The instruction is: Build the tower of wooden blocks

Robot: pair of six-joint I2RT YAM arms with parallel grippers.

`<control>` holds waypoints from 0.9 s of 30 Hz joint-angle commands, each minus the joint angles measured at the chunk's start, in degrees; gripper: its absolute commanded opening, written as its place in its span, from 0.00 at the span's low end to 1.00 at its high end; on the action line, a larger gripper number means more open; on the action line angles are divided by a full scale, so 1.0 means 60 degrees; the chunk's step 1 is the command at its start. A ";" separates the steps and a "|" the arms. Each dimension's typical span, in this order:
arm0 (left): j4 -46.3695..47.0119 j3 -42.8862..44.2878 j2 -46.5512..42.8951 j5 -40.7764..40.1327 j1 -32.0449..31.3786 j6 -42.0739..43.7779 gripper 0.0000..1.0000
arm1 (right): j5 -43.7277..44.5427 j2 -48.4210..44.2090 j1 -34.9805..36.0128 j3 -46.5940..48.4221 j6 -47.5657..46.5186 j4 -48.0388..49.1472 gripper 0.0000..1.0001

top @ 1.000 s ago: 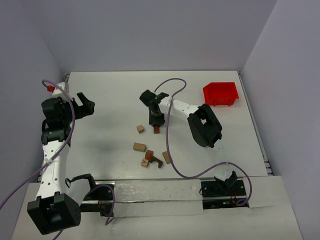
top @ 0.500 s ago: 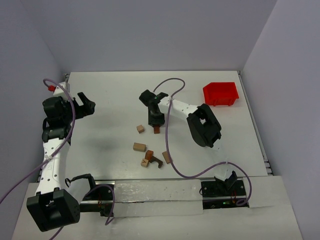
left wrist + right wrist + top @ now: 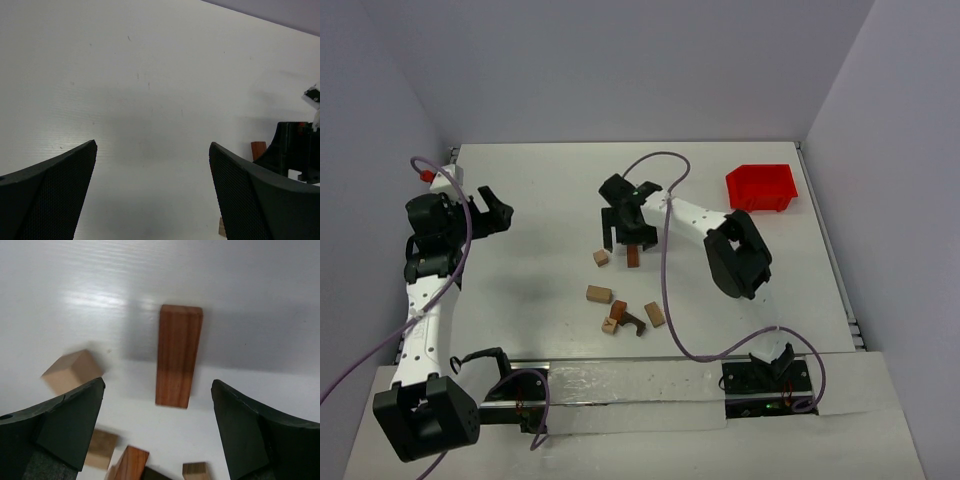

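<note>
A reddish-brown bar (image 3: 633,256) (image 3: 179,356) rests on the table, with my right gripper (image 3: 625,236) (image 3: 157,388) open just over it and neither finger touching it. A tan cube (image 3: 601,258) (image 3: 72,371) sits to its left. Nearer the arms are a tan bar (image 3: 599,294) and a cluster made up of a reddish block (image 3: 618,309), a small tan block (image 3: 610,326), a dark arch (image 3: 634,323) and a tan block (image 3: 654,314). My left gripper (image 3: 496,212) (image 3: 152,150) hangs open and empty over bare table at the far left. No tower shows in any view.
A red bin (image 3: 761,187) stands at the back right. The right arm's purple cable (image 3: 665,290) loops over the table beside the block cluster. In the left wrist view the reddish-brown bar (image 3: 258,149) shows beside the right gripper's black body (image 3: 297,150).
My right gripper has opened wide and let go of the reddish-brown bar, which stays on the table. The left arm has barely shifted.
</note>
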 commanded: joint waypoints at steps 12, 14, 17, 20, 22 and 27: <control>-0.1837 0.0355 -0.0472 0.0318 -0.3258 0.2300 0.90 | 0.0035 -0.7070 -0.0459 -0.3227 -0.3884 0.1532 1.00; -0.2157 0.0246 -0.0283 -0.0240 -0.4223 0.1770 0.90 | 0.0183 -0.7623 -0.0806 -0.3809 -0.3949 0.1593 1.00; -0.2446 -0.0041 0.0161 -0.0541 -0.4941 0.1218 0.80 | 0.0133 -0.7744 -0.1676 -0.3953 -0.3934 0.1254 1.00; -0.3323 0.0486 0.1084 -0.0812 -0.5574 0.1311 0.74 | -0.0126 -0.7684 -0.2438 -0.4123 -0.3705 0.1020 1.00; -0.3762 0.0899 0.1682 -0.0852 -0.5948 0.1176 0.75 | -0.0309 -0.7824 -0.2673 -0.4523 -0.3615 0.1264 1.00; -0.4463 0.1654 0.2585 -0.0494 -0.6563 0.0303 0.83 | -0.0259 -0.7763 -0.2862 -0.4829 -0.3622 0.1436 1.00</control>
